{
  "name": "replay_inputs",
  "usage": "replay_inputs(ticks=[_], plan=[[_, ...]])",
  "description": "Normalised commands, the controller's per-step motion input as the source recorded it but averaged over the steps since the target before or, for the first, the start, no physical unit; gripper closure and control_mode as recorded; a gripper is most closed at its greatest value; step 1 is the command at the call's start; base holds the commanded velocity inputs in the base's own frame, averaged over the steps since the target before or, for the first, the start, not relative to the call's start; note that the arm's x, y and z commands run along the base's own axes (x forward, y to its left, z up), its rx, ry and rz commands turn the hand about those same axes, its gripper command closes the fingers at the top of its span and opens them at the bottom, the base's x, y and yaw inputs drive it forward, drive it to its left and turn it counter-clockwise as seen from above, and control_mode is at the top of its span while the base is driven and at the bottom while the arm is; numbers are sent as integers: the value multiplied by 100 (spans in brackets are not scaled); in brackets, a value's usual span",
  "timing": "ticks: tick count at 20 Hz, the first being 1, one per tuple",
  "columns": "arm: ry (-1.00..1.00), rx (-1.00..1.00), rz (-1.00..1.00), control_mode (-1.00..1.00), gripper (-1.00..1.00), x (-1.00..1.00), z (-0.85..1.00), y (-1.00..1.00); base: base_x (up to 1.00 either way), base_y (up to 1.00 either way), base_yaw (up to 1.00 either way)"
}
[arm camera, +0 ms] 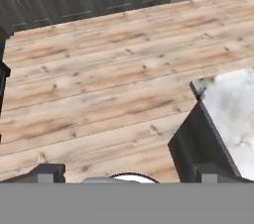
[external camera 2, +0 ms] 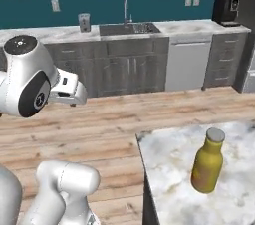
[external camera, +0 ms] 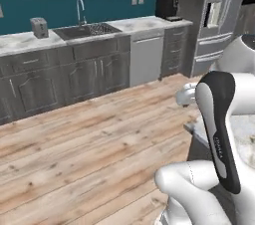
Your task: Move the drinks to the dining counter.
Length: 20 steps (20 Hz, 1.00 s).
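Note:
A tall amber bottle (external camera 2: 208,164) with a grey cap stands upright on the dining counter (external camera 2: 169,169), near its left corner. That marble top also shows at the right edge of the left base view (external camera: 245,138) and, with its dark base, in the hand view (arm camera: 232,103). My gripper (arm camera: 130,173) is open, its two dark fingertips (arm camera: 47,172) set wide apart with nothing between them. It hangs over the wooden floor just left of the counter's corner, apart from the bottle. My white hand (external camera 2: 67,91) sits well left of the bottle.
Along the far wall runs a grey cabinet row with a sink and faucet (external camera: 79,12), a toaster (external camera: 39,27), a coffee machine (external camera: 167,6) and a dishwasher (external camera: 146,59). A steel fridge (external camera: 219,15) stands at the right. Open wooden floor (external camera: 89,139) lies between.

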Motion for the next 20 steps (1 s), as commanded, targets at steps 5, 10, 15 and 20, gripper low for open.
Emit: replay_inputs(ticks=[5,10,15,20], plan=[[0,0,0,100,-100,0,0,0,0,0,100],[0,0,0,100,-100,0,0,0,0,0,100],[0,0,0,100,-100,0,0,0,0,0,100],[0,0,0,100,-100,0,0,0,0,0,100]])
